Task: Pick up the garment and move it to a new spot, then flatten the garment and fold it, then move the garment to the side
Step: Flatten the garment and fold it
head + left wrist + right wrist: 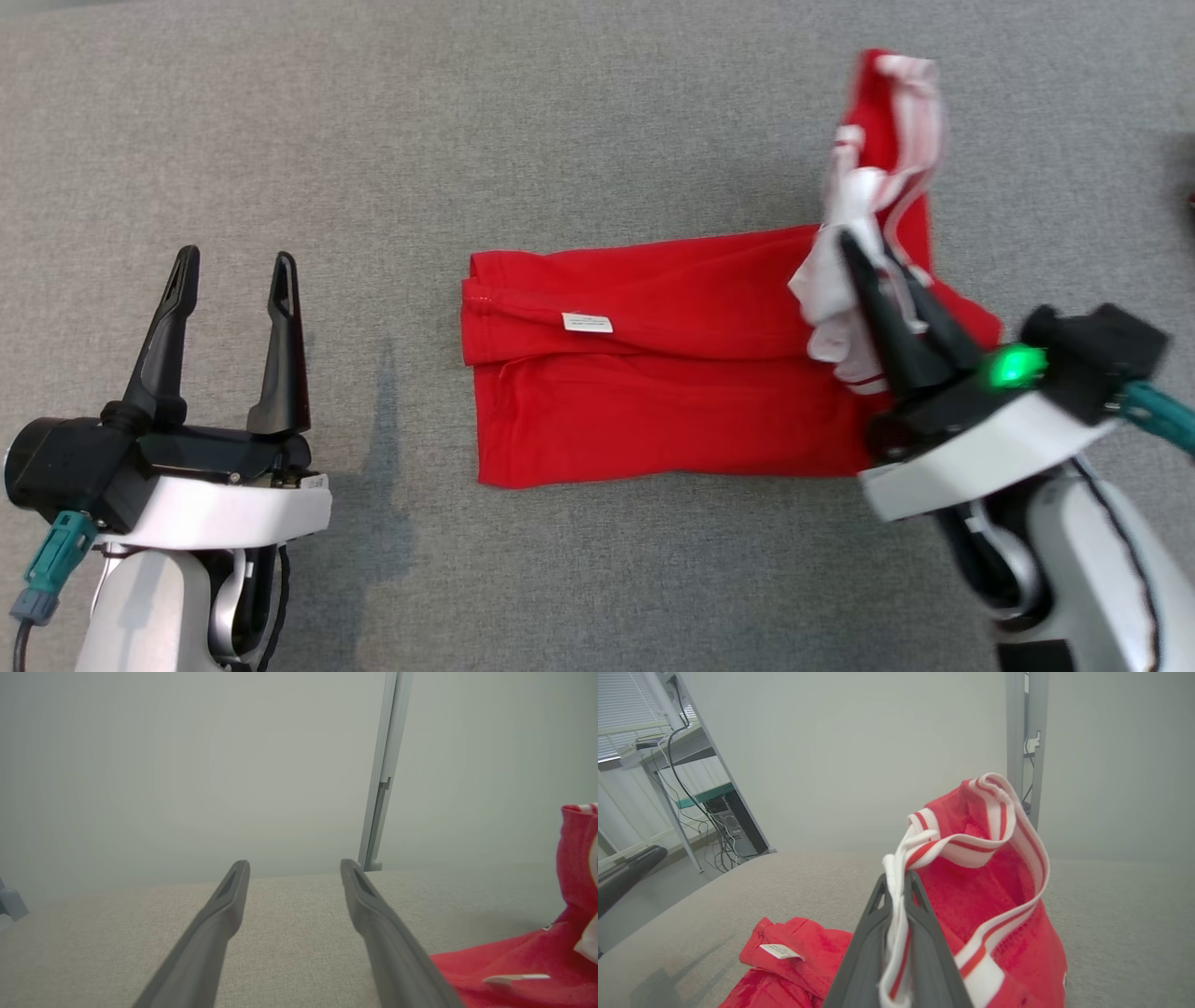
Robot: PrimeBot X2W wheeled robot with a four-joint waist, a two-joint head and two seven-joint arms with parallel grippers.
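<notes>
The right gripper (868, 250) is pinched tight on the white striped edge (840, 299) of the red garment (653, 373) and holds that end up. The rest lies flat on the grey tabletop (373, 140), just to this gripper's left. The left gripper (237, 257) is spread wide and holds nothing. The red garment is off to its right.

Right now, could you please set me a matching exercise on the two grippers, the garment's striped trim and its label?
1 left gripper
2 right gripper
3 striped trim
4 white label

a shut on the red garment
b lying on flat red fabric
c open, empty
d lifted in the air

Pairs: 1-c, 2-a, 3-d, 4-b
</notes>
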